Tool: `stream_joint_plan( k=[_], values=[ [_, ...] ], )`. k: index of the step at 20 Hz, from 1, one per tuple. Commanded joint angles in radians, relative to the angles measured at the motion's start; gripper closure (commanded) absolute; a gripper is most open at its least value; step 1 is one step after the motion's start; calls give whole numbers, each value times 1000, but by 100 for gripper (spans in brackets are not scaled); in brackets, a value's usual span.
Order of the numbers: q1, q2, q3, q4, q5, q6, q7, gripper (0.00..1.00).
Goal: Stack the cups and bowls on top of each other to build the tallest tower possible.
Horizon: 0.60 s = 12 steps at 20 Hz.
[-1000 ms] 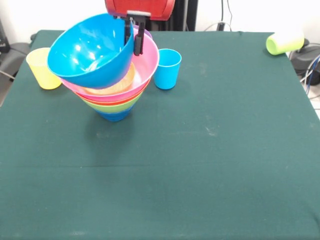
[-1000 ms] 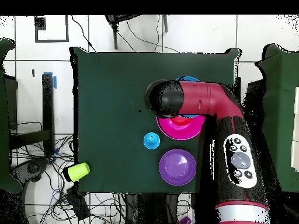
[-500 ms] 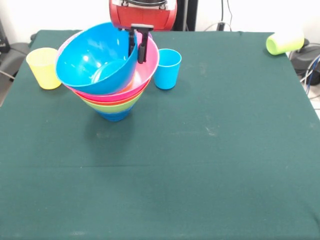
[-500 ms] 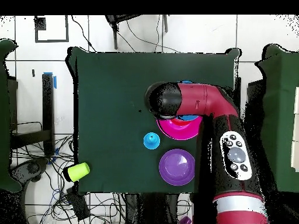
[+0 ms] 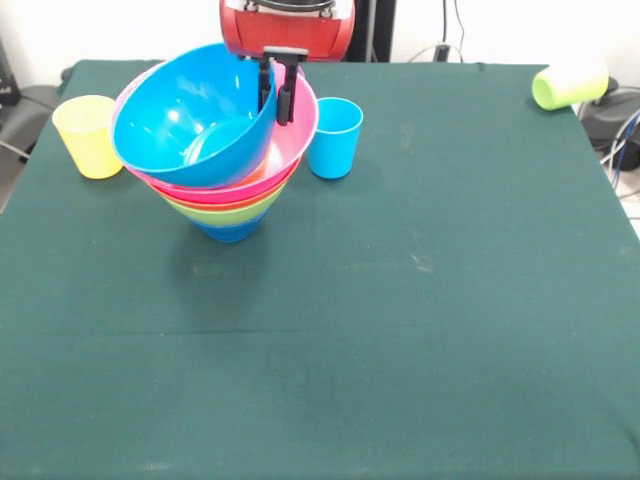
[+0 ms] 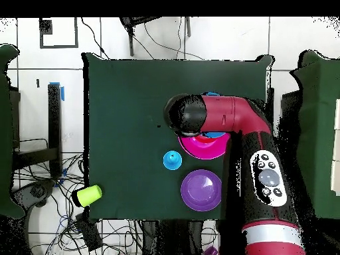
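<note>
The tower (image 5: 228, 205) stands at the table's back left: a dark blue bowl (image 5: 226, 231) at the bottom, then lime green (image 5: 215, 213), orange-red and pink bowls (image 5: 296, 135). A light blue bowl (image 5: 190, 115) rests tilted in the pink one. My gripper (image 5: 277, 92) is shut on its right rim, one finger on each side. The yellow cup (image 5: 88, 135) stands left of the tower and the light blue cup (image 5: 333, 137) right of it. The lime green cup (image 5: 568, 85) lies on its side at the far right corner. The small orange bowl is hidden.
In the overhead view the purple bowl (image 6: 201, 190) sits on the green table (image 6: 126, 99) between the pink bowl (image 6: 202, 146) and the robot's base. The arm (image 6: 229, 119) covers most of the tower there. The light blue cup (image 6: 172, 160) and lime green cup (image 6: 87, 194) show.
The gripper came down with the light blue bowl and set it into the pink bowl, covering the small orange bowl. Nothing has moved in the last half second.
</note>
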<state>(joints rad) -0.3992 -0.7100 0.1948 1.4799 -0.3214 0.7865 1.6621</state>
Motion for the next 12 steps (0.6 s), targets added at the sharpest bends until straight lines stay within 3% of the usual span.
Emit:
stream_joint_plan(
  k=[1,6,12],
  values=[
    [11,-20,11,86,-22,-14,32,100],
    [16,-43,-7,93,-43,0,20,100],
    [-7,-5,-2,99,-58,-48,6,100]
  ],
)
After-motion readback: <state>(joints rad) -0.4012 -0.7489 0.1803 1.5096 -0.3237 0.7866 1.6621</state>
